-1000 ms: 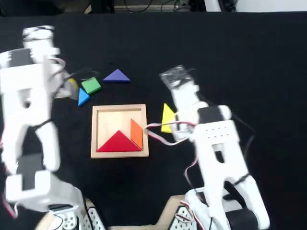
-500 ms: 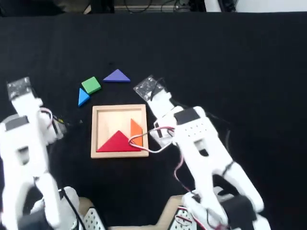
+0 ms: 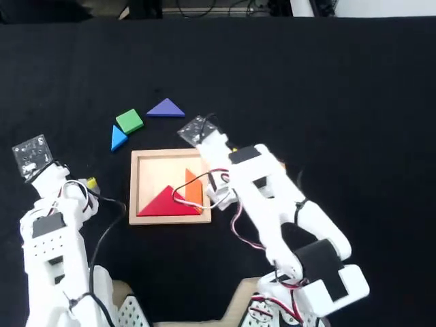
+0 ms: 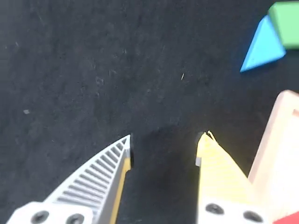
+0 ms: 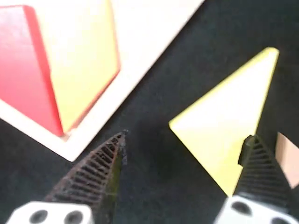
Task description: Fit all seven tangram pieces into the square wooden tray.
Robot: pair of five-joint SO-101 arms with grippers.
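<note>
Black all over, the counter carries the square wooden tray (image 3: pixel 134 184) a little left of its middle. Seen from above, a red triangle (image 3: pixel 167 202) and an orange piece (image 3: pixel 194 187) are already seated in the tray. A green square (image 3: pixel 129 121), a blue triangle (image 3: pixel 118 138) and a purple triangle (image 3: pixel 165 108) lie loose between the tray and the far edge. The right arm (image 3: pixel 262 180) leans over the tray's right side, and the left arm (image 3: pixel 51 231) stands near the left edge.

From the left wrist, the left gripper (image 4: pixel 163 140) hangs over bare counter, fingers apart and empty.

From the right wrist, the right gripper (image 5: pixel 184 140) has its fingers spread wide and empty above the yellow triangle (image 5: pixel 224 135). The triangle lies flat just beside the tray's rim, not touching it. One finger looks to sit over the triangle itself.

Picking it up seems the step in hand. I'd shift until both fingers straddle it, drop right to the counter, pinch two straight edges rather than a corner, then lift clear of the rim.
</note>
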